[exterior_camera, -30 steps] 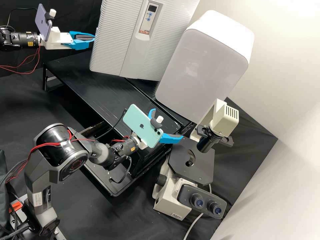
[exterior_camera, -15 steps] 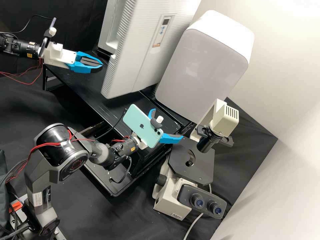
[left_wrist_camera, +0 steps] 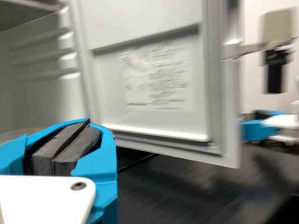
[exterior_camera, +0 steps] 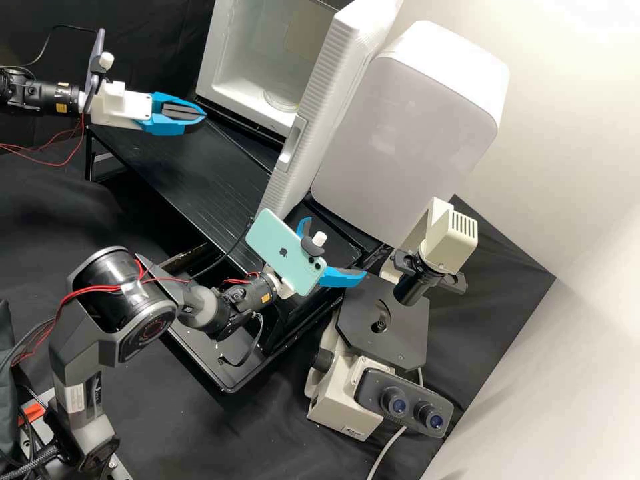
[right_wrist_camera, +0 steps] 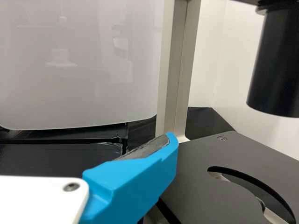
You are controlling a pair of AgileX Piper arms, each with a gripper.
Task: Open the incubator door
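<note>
High view shows the incubator (exterior_camera: pixel 250 63), the white box on the black desk (exterior_camera: pixel 180 157), and its door (exterior_camera: pixel 337 93) stands wide open. Inside the chamber, one round pale thing (exterior_camera: pixel 281 100) lies on the floor. The door is between the opening and a white rounded appliance (exterior_camera: pixel 403 143).

My left claw (exterior_camera: pixel 204 115) is near the opening, apart from the door. It is closed and it holds nothing. In the left wrist view, its two dark pads (left_wrist_camera: pixel 81 144) are pressed together, and I see the inner face of the door with a printed label (left_wrist_camera: pixel 156 79).

My right claw (exterior_camera: pixel 336 247) is released, its blue fingers (exterior_camera: pixel 341 277) are spread well apart, and between them is nothing. It is near the microscope (exterior_camera: pixel 383 320). In the right wrist view, one of its fingers is beside the dark stage (right_wrist_camera: pixel 201 154) of this microscope.

A green phone (exterior_camera: pixel 273 240) is mounted on my right arm, behind the fingers.
</note>
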